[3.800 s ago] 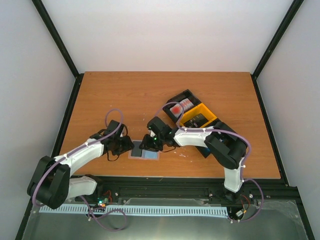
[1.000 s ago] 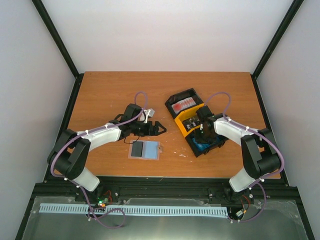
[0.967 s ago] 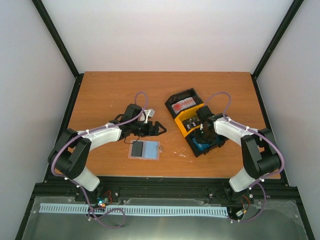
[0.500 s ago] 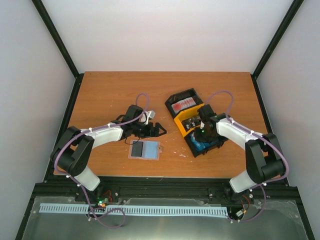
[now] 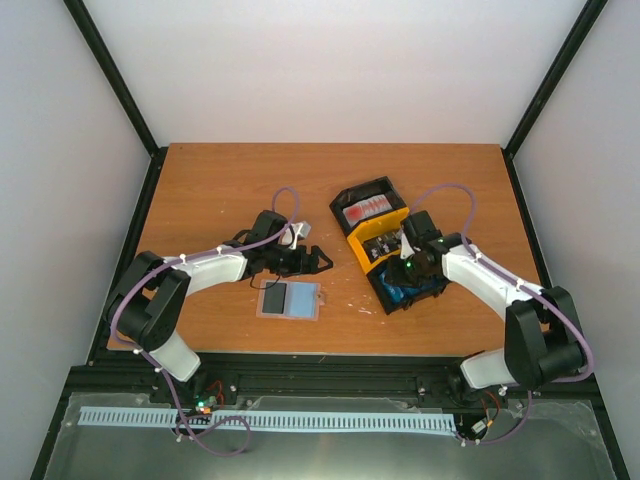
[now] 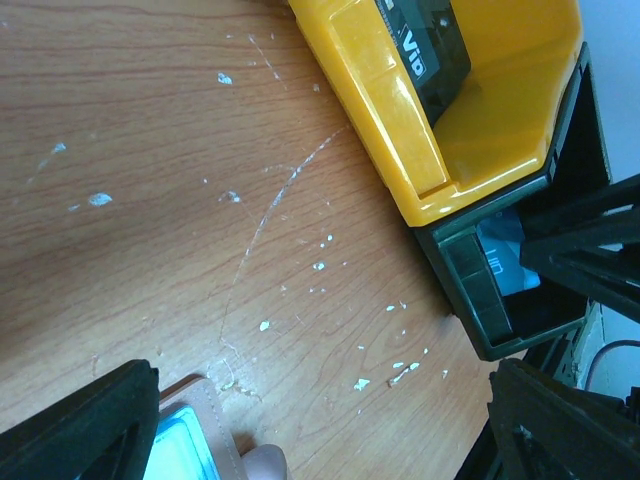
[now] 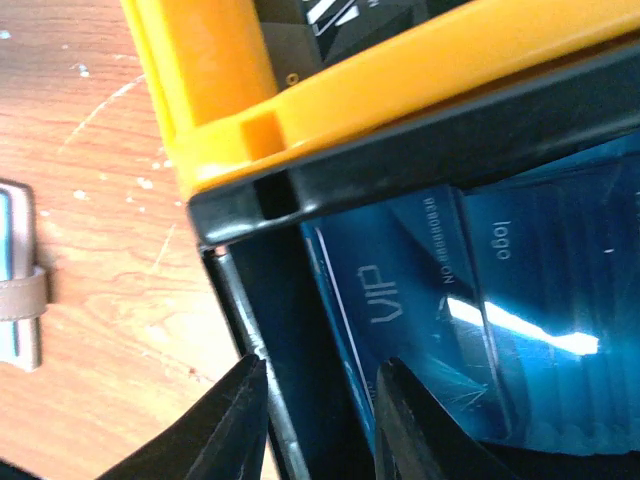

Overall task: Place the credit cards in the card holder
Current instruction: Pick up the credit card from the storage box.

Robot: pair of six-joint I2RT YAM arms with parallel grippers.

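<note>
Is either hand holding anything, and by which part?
Left hand open, empty. Right hand is down at the blue cards; a grip cannot be told.

A rectangular orange-brown wood-grain tabletop (image 5: 250, 180) is lying flat inside a booth. Plain white wall panels (image 5: 340, 70) are standing behind it and along both sides, and slanting black frame bars (image 5: 113, 80) are running up the two far corners. A black metal rail (image 5: 330, 372) is running along the near edge, with a grey metal surface (image 5: 330, 455) and a white slotted strip (image 5: 300, 422) lying beyond it. Soft, even light is falling over everything. Thin pale scratches (image 6: 265, 215) and white flecks are showing on the wood.
</note>
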